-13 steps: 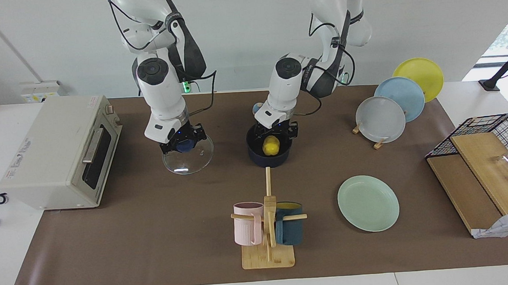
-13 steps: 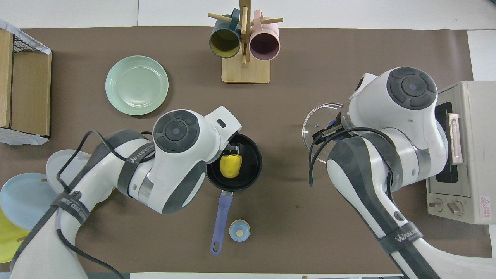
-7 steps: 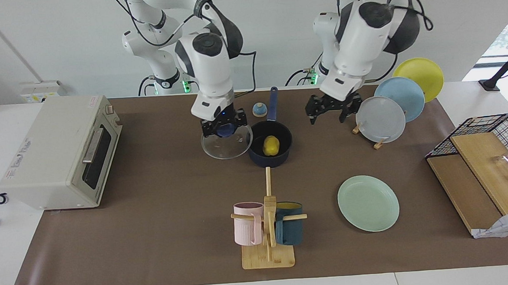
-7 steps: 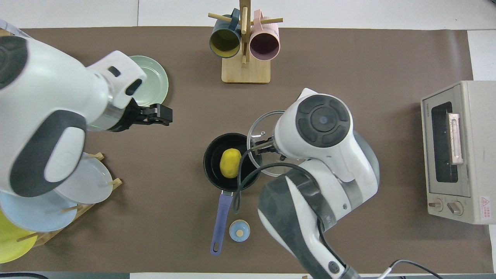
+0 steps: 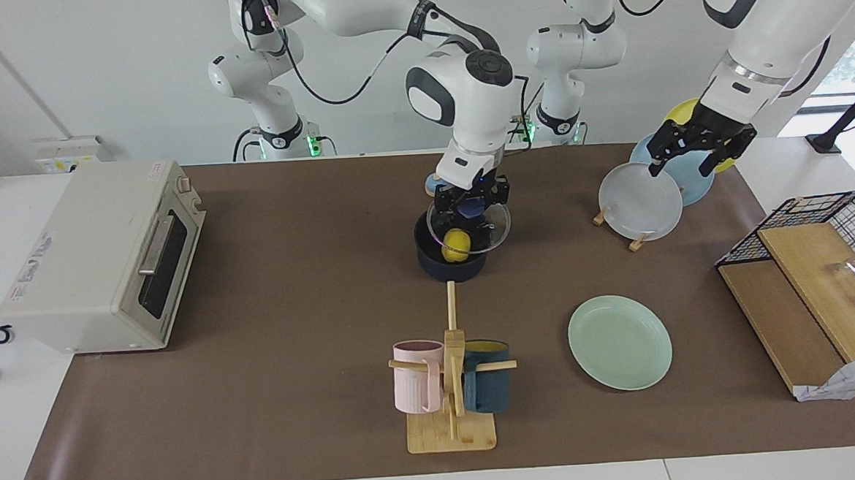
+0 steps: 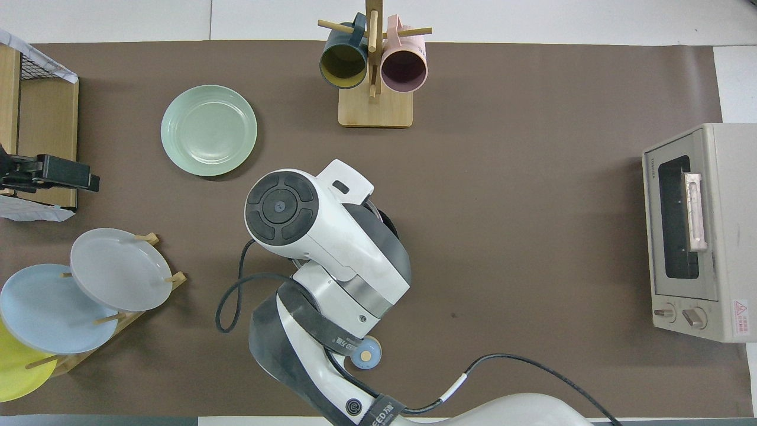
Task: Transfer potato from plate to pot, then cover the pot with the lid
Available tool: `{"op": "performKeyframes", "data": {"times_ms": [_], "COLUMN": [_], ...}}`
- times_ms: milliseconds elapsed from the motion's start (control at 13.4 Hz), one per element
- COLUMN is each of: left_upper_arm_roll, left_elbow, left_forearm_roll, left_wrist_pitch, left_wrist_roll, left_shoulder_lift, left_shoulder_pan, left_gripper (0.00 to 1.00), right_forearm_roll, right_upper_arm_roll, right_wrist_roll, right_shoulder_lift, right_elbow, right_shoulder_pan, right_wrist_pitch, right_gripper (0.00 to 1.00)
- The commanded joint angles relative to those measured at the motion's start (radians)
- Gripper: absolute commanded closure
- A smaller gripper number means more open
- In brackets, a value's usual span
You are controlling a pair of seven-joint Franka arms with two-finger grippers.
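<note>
The navy pot point(image 5: 444, 270) stands mid-table with the yellow potato point(image 5: 456, 244) inside it, seen through the glass. My right gripper point(image 5: 472, 205) is shut on the blue knob of the clear lid point(image 5: 496, 229), holding it slightly tilted just over the pot's rim. In the overhead view the right arm hides the pot, the potato and the lid. The mint-green plate point(image 5: 619, 342) point(image 6: 209, 130) lies bare, farther from the robots toward the left arm's end. My left gripper point(image 5: 700, 145) point(image 6: 71, 177) hangs open and holds nothing, up over the standing plates.
A mug rack point(image 5: 450, 385) with a pink and a teal mug stands farther from the robots than the pot. A toaster oven point(image 5: 99, 257) sits at the right arm's end. Standing plates point(image 5: 641, 201) and a wire basket point(image 5: 823, 248) are at the left arm's end. A small bell point(image 6: 365, 353) sits near the robots.
My right gripper carried the lid from near the oven across to over the pot. My left gripper rose from the pot and swung out over the standing plates.
</note>
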Motion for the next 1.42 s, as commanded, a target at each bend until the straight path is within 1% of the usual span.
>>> {"op": "performKeyframes", "data": {"times_ms": [0,298,373,447,522,596,746,895,1044,1342], "left_upper_arm_roll": [-0.015,-0.017,-0.018,-0.018,-0.021,-0.026,-0.029,-0.038,-0.041,-0.063], "left_elbow": [-0.029,0.012,0.040,0.087,0.133,0.162,0.153,0.083,0.034,0.041], "left_forearm_roll": [0.050,0.074,0.074,0.074,0.077,0.079,0.094,0.102,0.102,0.100], "left_wrist_pitch": [-0.028,-0.089,-0.113,-0.148,-0.179,-0.199,-0.175,-0.134,-0.101,-0.089], "left_wrist_roll": [0.027,0.006,0.003,-0.017,-0.049,-0.066,-0.066,-0.058,-0.061,-0.068], "left_shoulder_lift": [-0.028,-0.023,-0.014,0.001,0.027,0.038,0.035,0.012,0.001,0.013], "left_shoulder_pan": [0.018,0.000,-0.002,-0.024,-0.031,-0.032,-0.038,-0.046,-0.045,-0.031], "left_gripper": [0.00,0.00,0.00,0.00,0.00,0.00,0.00,0.00,0.00,0.00], "right_forearm_roll": [-0.010,0.007,0.009,0.009,0.009,0.009,0.009,0.009,0.009,0.009], "right_upper_arm_roll": [-0.004,-0.002,-0.002,-0.002,-0.002,-0.002,-0.002,-0.002,-0.002,-0.002], "right_wrist_roll": [0.006,0.006,0.008,0.008,0.011,0.031,0.057,0.060,0.062,0.071], "right_shoulder_lift": [-0.006,-0.020,-0.022,-0.028,-0.032,-0.034,-0.048,-0.065,-0.078,-0.082], "right_elbow": [-0.005,-0.039,-0.045,-0.050,-0.050,-0.054,-0.097,-0.148,-0.191,-0.206], "right_shoulder_pan": [-0.018,-0.032,-0.026,-0.022,-0.012,-0.010,-0.012,-0.010,-0.010,-0.010], "right_wrist_pitch": [0.006,-0.010,-0.011,-0.023,-0.054,-0.056,-0.025,0.009,0.041,0.067], "right_gripper": [1.00,1.00,1.00,1.00,1.00,1.00,1.00,1.00,1.00,1.00]}}
